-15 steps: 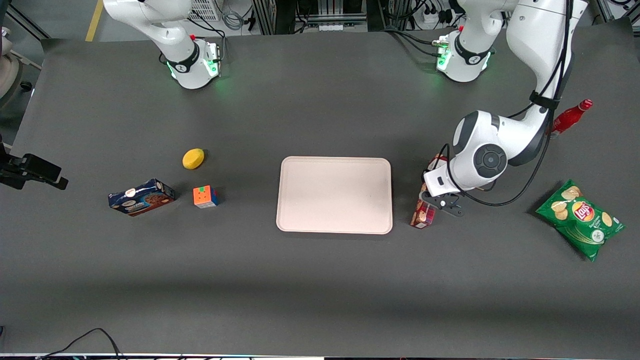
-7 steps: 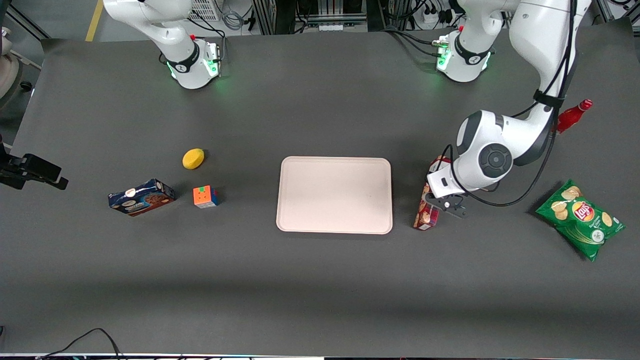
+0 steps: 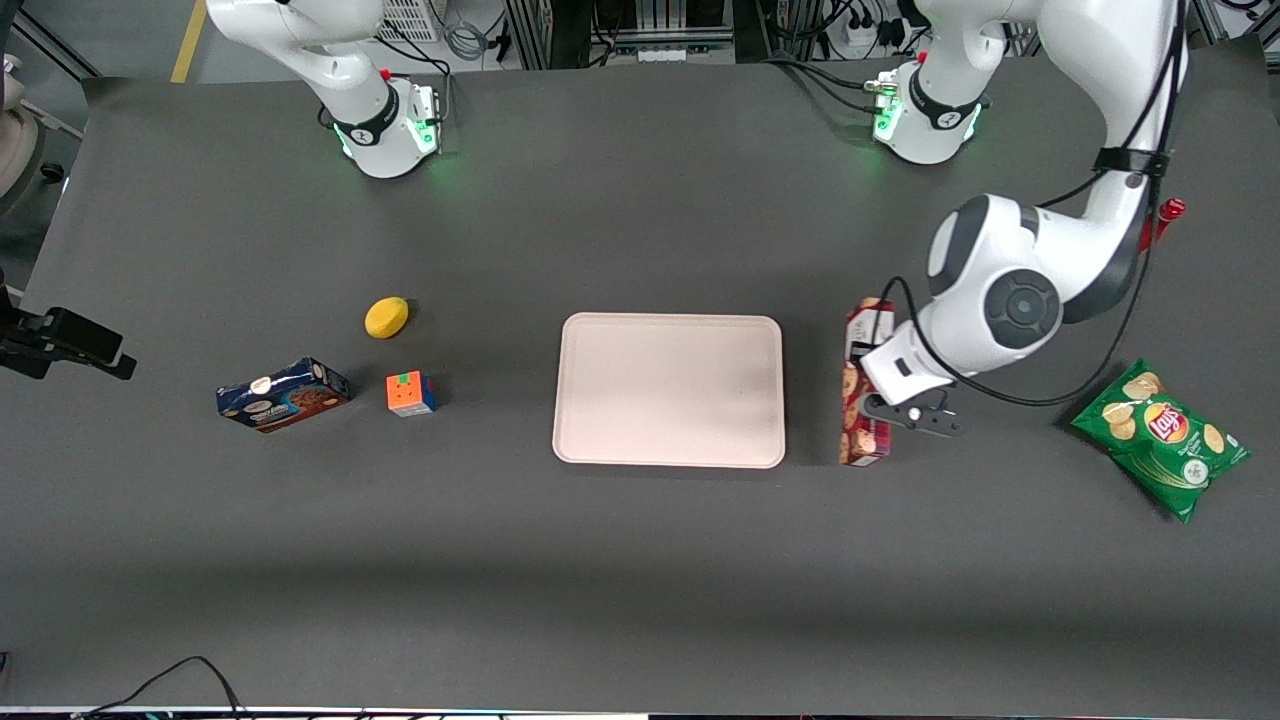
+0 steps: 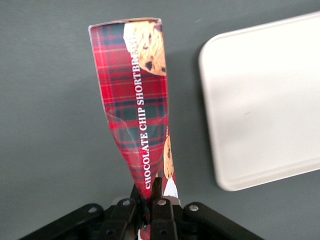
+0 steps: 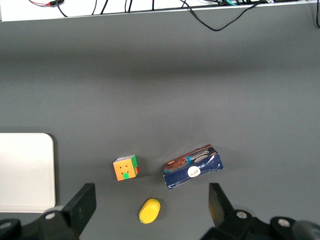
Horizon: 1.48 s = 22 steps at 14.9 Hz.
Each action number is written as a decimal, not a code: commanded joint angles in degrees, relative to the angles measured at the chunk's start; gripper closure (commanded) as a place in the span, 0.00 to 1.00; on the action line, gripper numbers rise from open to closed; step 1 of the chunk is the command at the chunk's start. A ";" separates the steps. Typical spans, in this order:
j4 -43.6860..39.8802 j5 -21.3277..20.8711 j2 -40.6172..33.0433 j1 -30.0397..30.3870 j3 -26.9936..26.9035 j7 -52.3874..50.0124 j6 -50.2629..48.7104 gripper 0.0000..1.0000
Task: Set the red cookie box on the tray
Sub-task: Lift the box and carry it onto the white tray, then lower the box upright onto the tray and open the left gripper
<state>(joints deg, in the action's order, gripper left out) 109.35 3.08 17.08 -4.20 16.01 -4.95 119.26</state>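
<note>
The red cookie box, a long tartan carton with cookie pictures, is beside the tray on the side toward the working arm's end, its length running along the tray's short edge. My left gripper is shut on it nearer one end than the other. In the left wrist view the gripper pinches the carton so hard that it is squashed flat between the fingers. The pale tray lies next to the box with nothing on it. The box looks raised off the table.
A green chips bag and a red bottle lie toward the working arm's end. Toward the parked arm's end are a dark blue cookie box, a colour cube and a yellow lemon.
The left arm has shifted toward its own end of the table with the box in its grip. The box has swung from a slant to lie parallel to the tray's short edge.
</note>
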 commanded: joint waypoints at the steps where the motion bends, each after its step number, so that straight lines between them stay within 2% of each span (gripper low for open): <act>1: -1.16 0.70 0.84 -0.72 6.13 -12.69 1.66 0.91; 4: -1.07 -0.87 2.86 -0.98 9.65 -16.23 4.75 0.91; 6: -0.89 -5.08 4.79 -1.94 10.36 -17.02 6.33 0.90; 9: -0.63 -8.25 7.43 -3.18 10.62 -20.45 9.40 0.89; 20: 2.18 -10.28 10.34 -4.32 10.63 -25.81 14.42 0.85; 21: 2.10 -10.28 10.43 -4.32 10.54 -25.81 14.51 0.76; 22: 2.09 -10.28 10.43 -4.32 10.62 -25.81 14.51 0.58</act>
<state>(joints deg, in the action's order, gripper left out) 110.97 -6.10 28.07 -8.16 26.61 -28.86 132.75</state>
